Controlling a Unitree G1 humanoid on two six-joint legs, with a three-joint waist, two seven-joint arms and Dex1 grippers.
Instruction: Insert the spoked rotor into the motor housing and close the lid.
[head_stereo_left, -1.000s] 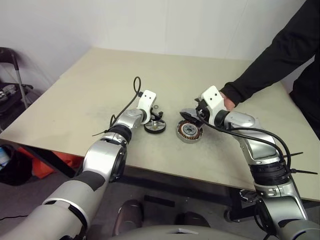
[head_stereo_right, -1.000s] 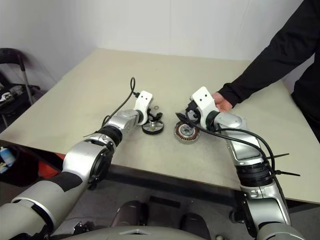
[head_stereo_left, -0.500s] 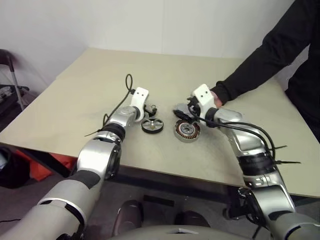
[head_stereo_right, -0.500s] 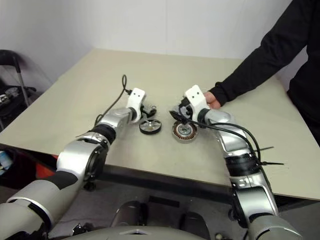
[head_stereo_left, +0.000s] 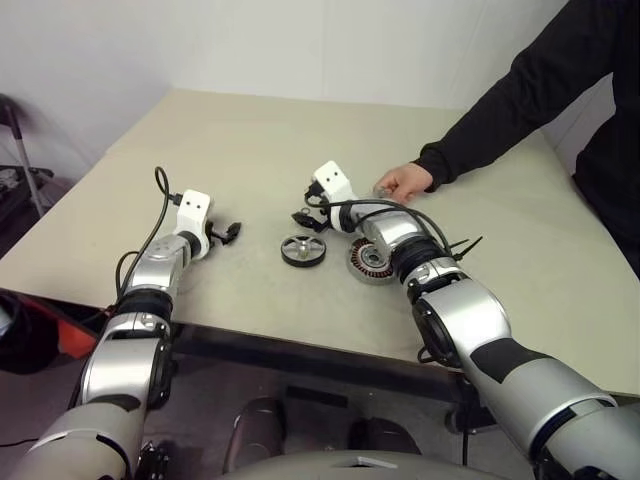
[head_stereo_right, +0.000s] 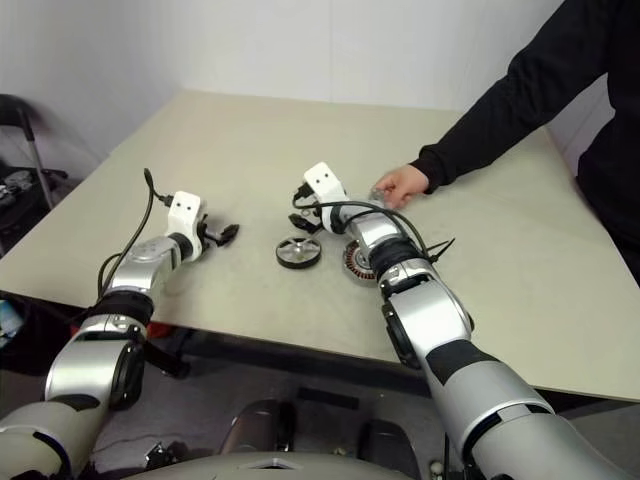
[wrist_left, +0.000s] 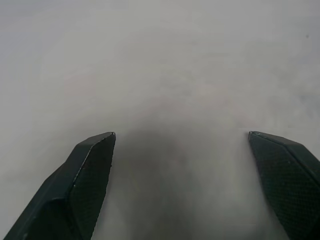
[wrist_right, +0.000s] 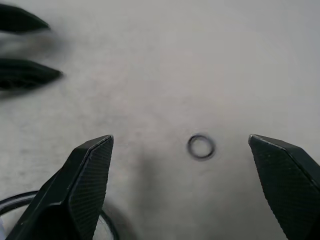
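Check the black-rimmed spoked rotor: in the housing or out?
Out. The black-rimmed, silver-spoked rotor lies flat on the beige table, apart from the round silver copper-wound motor housing beside it.

Spoked rotor (wrist_right: 107, 227) cut off by right wrist view edge beside right gripper's (wrist_right: 181, 185) finger. Lid (head_stereo_left: 383, 190) mostly hidden under person's hand (head_stereo_left: 405, 182), beyond right gripper. Left gripper (wrist_right: 30, 47) blurred.

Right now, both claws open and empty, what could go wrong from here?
1. A person's hand holds the lid just beyond the right claw; moving on could strike it.
2. A tiny ring lies loose ahead of that claw; a sweep could scatter it.
3. The spoked rotor sits close beside the motor housing; a grasp may nudge it.
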